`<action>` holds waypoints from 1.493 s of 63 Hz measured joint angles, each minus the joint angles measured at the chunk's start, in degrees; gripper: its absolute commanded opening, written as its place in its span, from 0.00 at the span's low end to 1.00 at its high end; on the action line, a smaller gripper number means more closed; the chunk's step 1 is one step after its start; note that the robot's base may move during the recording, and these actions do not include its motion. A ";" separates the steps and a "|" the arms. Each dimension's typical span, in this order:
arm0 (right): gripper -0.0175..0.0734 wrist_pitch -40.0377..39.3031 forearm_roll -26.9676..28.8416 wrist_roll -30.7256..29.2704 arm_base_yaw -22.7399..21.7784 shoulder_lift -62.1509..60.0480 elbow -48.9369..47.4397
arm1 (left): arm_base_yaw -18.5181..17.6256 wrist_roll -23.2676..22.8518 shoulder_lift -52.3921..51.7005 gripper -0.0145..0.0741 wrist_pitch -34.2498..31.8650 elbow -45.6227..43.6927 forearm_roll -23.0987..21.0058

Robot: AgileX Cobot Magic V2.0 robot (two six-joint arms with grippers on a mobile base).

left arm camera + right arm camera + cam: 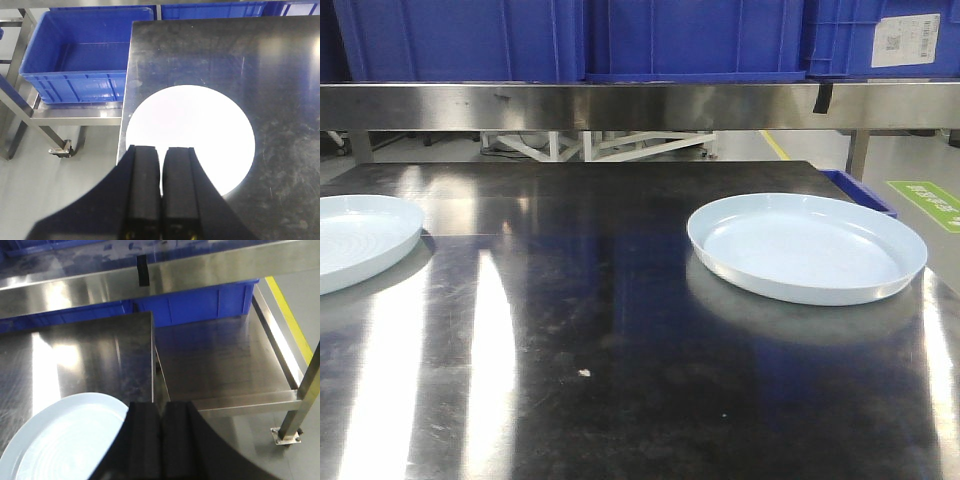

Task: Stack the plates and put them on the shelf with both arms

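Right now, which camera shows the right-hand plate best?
The exterior front-facing view: the right plate sits whole, rim and all. The right wrist view catches only part of it, cut by the frame beside the right gripper. The left wrist view shows only the other plate, washed out.

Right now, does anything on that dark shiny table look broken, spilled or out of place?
Nothing is broken or spilled. One pale blue round plate sits right at the left edge of the dark tabletop, and a tiny pale speck lies mid-table.

Left plate cut off at left edge, crate label print unreadably small, right plate partly behind fingers.
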 measured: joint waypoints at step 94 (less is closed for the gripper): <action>0.84 6.66 1.22 0.01 1.99 0.00 -0.09 | 7.12 -7.72 42.65 0.89 -2.31 -11.66 3.24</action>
